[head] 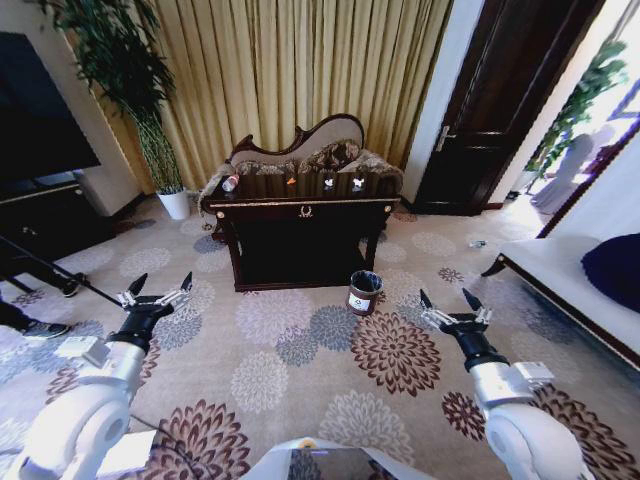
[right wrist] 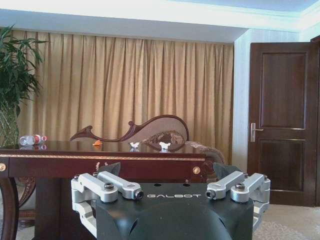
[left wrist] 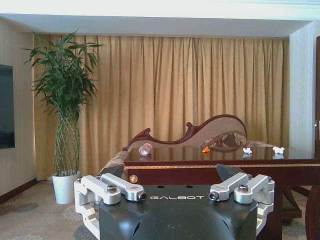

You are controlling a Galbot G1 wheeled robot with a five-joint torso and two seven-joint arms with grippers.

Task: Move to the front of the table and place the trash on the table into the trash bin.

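Head view: the table [head: 303,212], dark and glossy with gold trim, stands ahead on the patterned carpet [head: 300,350], in front of a carved sofa [head: 320,150] and tan curtains [head: 300,70]; on its top lie, in a row from the robot's left, a plastic bottle [head: 230,182] on its side, an orange scrap [head: 291,181], and two white paper bits [head: 328,183] [head: 358,183], all apart from one another; the trash bin [head: 364,292], round and dark with a black liner and white label, stands on the carpet just before the table's front right leg. The left gripper [head: 161,285] hangs low at the left, fingers spread apart and holding nothing; the right gripper [head: 449,299] hangs low at the right, fingers likewise apart and holding nothing; both are well apart from the table. A potted plant [head: 130,90] stands left of the sofa; a dark door [head: 500,100] stands at the right.
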